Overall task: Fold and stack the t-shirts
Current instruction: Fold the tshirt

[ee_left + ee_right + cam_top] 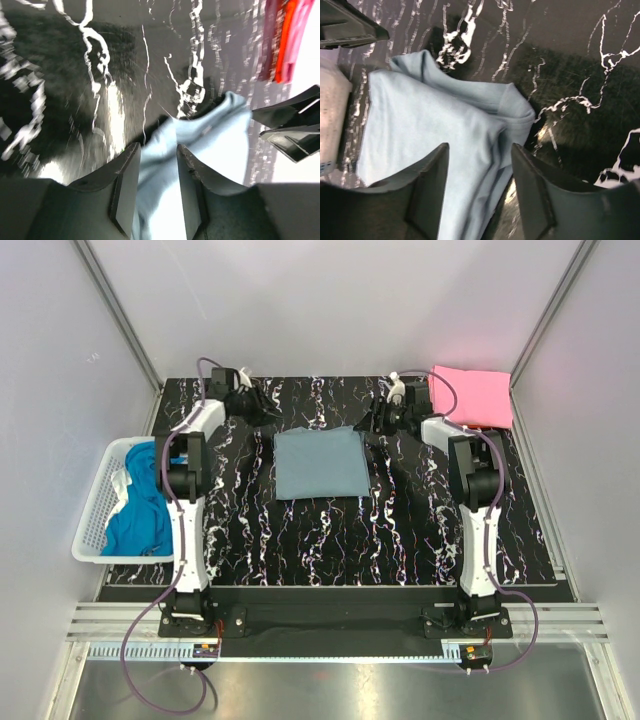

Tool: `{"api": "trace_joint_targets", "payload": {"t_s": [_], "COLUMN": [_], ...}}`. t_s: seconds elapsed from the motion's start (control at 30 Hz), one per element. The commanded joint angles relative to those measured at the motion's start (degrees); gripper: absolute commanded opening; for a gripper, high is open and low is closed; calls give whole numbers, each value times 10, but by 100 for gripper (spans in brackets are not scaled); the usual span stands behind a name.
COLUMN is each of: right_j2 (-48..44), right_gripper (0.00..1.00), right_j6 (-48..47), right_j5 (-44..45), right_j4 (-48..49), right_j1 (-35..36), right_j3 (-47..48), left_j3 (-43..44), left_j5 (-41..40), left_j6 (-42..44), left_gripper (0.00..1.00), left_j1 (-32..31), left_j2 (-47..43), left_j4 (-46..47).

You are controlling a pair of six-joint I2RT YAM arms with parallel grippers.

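Note:
A dusty grey-blue t-shirt (320, 463) lies folded in a rough square at the middle of the table. My left gripper (264, 408) is near its far left corner. In the left wrist view the gripper (158, 150) is open, with the grey-blue cloth (210, 135) under and between the fingers. My right gripper (384, 418) is near the far right corner. In the right wrist view it (480, 150) is open over the shirt's bunched edge (485, 130). A folded pink t-shirt (472, 395) lies at the back right, with an orange-red layer (286, 40) under it. Bright blue t-shirts (140, 502) fill the basket.
A white mesh basket (98, 502) stands on the table at its left edge. The table top (400, 530) is black with white veins. Grey walls close in the back and both sides. Each wrist view shows the other gripper, in the left wrist view (295, 127) and in the right wrist view (347, 25).

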Motion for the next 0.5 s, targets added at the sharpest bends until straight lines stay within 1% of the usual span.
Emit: {"api": "trace_joint_targets", "payload": {"t_s": [0.0, 0.03, 0.1, 0.13, 0.17, 0.23, 0.27, 0.33, 0.47], "right_j2": [-66, -66, -67, -66, -58, -44, -31, -18, 21], "right_gripper": [63, 68, 69, 71, 72, 80, 83, 84, 87], "right_j6": [-3, -6, -11, -14, -22, -33, -44, -54, -76], "right_j5": [2, 2, -1, -4, -8, -21, -23, -20, -33], "right_j4": [-38, -75, -92, -116, -130, -179, -194, -224, -249], "right_j1": [-3, -3, -3, -3, -2, -3, -2, -4, -3], "right_j3": [30, 33, 35, 38, 49, 68, 87, 102, 148], "left_j3": [-29, -54, -87, -124, -144, -191, -201, -224, -250], "left_j5": [36, 34, 35, 36, 36, 39, 40, 38, 20], "left_j6": [-29, -26, -23, -22, -24, -25, -17, -9, 0], "left_gripper": [40, 40, 39, 38, 38, 34, 33, 31, 29], "left_j1": [8, 8, 7, 5, 3, -6, -11, -22, -28], "left_j2": [-102, -111, -140, -149, -167, -180, -185, -185, -174], "left_j4": [46, 44, 47, 59, 67, 89, 89, 85, 87]}}
